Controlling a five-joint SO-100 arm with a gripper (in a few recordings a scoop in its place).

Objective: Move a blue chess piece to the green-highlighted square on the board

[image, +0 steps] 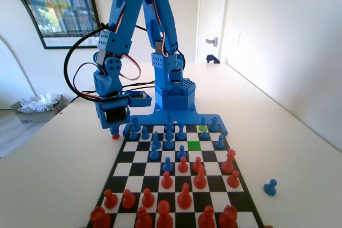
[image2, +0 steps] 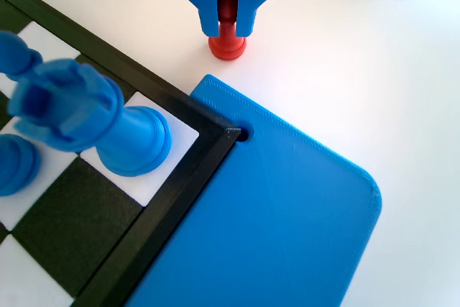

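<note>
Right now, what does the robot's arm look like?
The arm is bright blue plastic made of boxy, blocky links, standing on a chunky blue base dotted with small holes. Black cables loop out beside it, and thin red and white wires run along the joints. A black motor block sits low in the wrist. The gripper ends in two blue, wedge-shaped jaws.

tool jaws around a red pawn on the table, beside the board corner
</note>
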